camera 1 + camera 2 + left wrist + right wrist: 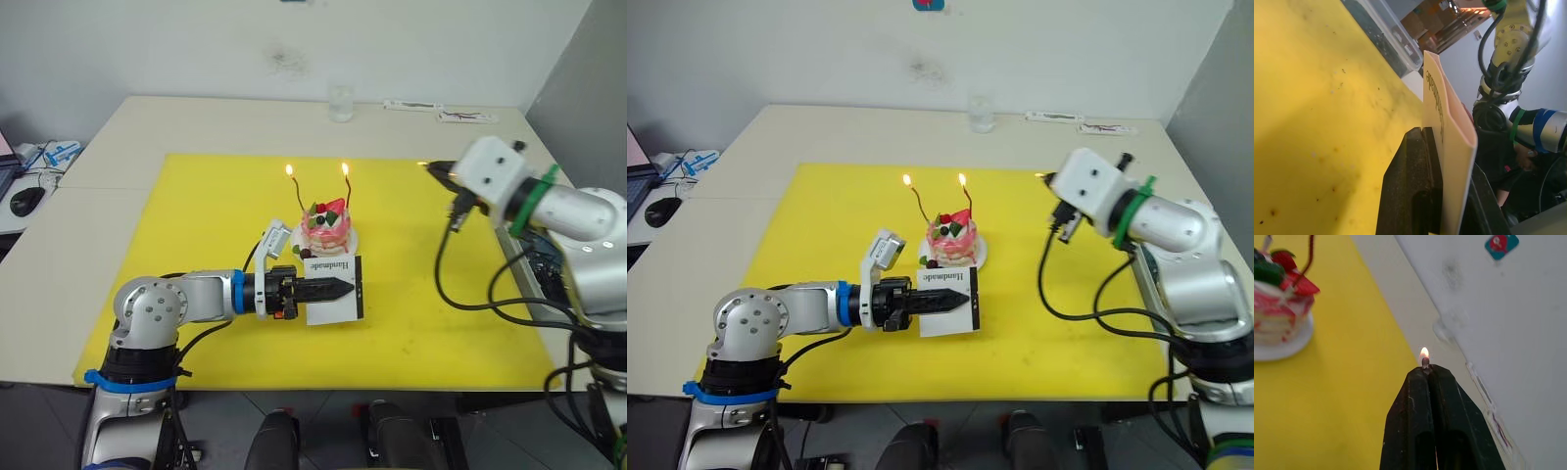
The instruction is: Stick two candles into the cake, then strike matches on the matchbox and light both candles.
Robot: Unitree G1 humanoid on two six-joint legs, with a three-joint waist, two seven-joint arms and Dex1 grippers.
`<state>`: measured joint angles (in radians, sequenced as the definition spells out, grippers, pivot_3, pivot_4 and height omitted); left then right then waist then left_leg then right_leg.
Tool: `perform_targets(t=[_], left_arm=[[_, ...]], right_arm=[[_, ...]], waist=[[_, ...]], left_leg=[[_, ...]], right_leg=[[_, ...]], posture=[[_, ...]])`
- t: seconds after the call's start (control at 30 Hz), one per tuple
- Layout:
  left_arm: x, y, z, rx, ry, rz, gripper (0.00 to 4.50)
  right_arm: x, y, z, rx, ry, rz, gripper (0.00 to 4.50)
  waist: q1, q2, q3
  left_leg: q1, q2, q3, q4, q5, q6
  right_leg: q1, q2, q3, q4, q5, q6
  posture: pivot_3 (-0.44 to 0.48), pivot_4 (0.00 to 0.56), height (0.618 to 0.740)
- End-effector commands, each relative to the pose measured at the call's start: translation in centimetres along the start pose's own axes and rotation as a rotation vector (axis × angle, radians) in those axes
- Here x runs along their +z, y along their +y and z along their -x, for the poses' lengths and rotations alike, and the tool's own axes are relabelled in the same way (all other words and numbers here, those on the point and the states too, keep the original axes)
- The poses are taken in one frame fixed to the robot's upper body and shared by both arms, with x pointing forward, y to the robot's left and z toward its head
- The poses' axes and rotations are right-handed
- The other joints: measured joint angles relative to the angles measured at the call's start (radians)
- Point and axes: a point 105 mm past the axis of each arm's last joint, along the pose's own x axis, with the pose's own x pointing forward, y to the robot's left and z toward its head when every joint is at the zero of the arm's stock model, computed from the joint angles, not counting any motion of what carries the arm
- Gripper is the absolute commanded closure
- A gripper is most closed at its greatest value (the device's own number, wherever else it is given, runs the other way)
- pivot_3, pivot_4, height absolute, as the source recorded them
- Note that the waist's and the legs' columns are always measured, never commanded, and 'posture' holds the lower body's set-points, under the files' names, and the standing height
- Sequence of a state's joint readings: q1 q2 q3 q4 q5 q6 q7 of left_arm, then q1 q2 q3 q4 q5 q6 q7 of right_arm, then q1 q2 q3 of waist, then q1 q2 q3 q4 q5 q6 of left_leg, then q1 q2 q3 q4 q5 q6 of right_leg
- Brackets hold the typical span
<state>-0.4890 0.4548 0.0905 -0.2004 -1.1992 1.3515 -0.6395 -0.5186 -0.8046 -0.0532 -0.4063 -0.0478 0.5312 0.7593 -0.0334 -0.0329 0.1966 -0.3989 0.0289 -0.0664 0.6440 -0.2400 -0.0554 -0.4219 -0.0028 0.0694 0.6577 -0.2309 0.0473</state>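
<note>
Left hand [338, 289] clamps the matchbox [333, 290] upright by the cake [327, 227] — right hand [1426, 368] (raised aside) pinches a burning match [1424, 361].

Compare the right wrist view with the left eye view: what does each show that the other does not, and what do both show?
Right wrist view alone: the red middle of the sticker on the wall. Left eye view alone: both candles alight, and the left gripper shut on the matchbox, standing in front of the cake. Both show the right gripper shut on a match whose tip is burning, and the cake on the yellow mat.
</note>
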Motion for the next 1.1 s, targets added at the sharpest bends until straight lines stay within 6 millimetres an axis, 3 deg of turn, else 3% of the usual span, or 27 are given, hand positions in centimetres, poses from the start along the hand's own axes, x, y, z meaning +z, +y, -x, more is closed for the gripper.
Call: perform_targets(t=[0.03,0.17,0.37,0.53,0.8,0.97,1.1], left_arm=[[0.3,-1.3,-0.9,-0.065,0.007,-0.033,4.50],[0.0,-1.4,-1.8,-0.092,0.011,-0.023,4.50],[-0.2,-1.4,-2.6,-0.111,0.014,-0.020,4.50],[-0.3,-1.4,-3.0,-0.119,0.011,-0.019,4.50],[-0.4,-1.1,-2.9,-0.106,0.008,-0.017,4.50],[-0.5,-0.3,-2.4,-0.050,0.020,-0.014,4.50],[-1.0,0.7,-1.9,0.037,0.085,-0.009,4.50]], right_arm=[[-3.6,-3.5,4.4,-0.199,0.171,-0.043,4.44],[-7.8,-3.8,7.6,-0.298,0.331,-0.128,4.44],[-12.0,-2.8,9.7,-0.362,0.471,-0.223,4.44],[-13.1,-3.2,10.0,-0.402,0.474,-0.235,2.79],[-11.8,-3.8,9.9,-0.408,0.411,-0.203,0.06],[-9.6,-3.0,10.0,-0.294,0.283,-0.176,0.03],[-5.9,0.6,9.9,-0.015,0.129,-0.233,0.03]], waist=[[0.003,0.000,0.000],[0.003,0.000,0.000],[-0.010,0.000,0.000],[-0.011,0.000,0.000],[-0.011,0.000,0.000],[-0.010,0.000,0.000],[-0.010,0.001,0.000]], left_leg=[[0.000,0.000,0.000,0.000,0.000,0.000],[0.000,-0.001,0.001,0.000,0.000,0.000],[0.002,0.000,0.003,0.001,0.000,0.000],[0.002,0.000,0.005,0.002,0.000,0.000],[0.002,-0.001,0.004,0.001,0.000,0.000],[0.002,-0.001,0.004,0.001,0.000,0.000],[0.002,0.000,0.004,0.001,0.000,0.000]], right_leg=[[0.000,0.000,0.000,0.000,0.000,0.000],[0.000,0.000,0.001,-0.001,0.000,0.001],[0.001,0.000,0.003,0.001,-0.001,-0.001],[0.001,0.000,0.005,0.001,-0.001,-0.002],[0.001,0.000,0.004,0.000,0.001,0.001],[0.001,0.000,0.004,0.000,0.001,0.001],[0.001,0.000,0.004,0.000,0.001,0.001]], posture=[[0.000,0.150,0.740],[0.000,0.150,0.740],[0.000,0.150,0.740],[0.000,0.150,0.740],[0.000,0.150,0.740],[0.000,0.150,0.740],[0.000,0.150,0.740]])
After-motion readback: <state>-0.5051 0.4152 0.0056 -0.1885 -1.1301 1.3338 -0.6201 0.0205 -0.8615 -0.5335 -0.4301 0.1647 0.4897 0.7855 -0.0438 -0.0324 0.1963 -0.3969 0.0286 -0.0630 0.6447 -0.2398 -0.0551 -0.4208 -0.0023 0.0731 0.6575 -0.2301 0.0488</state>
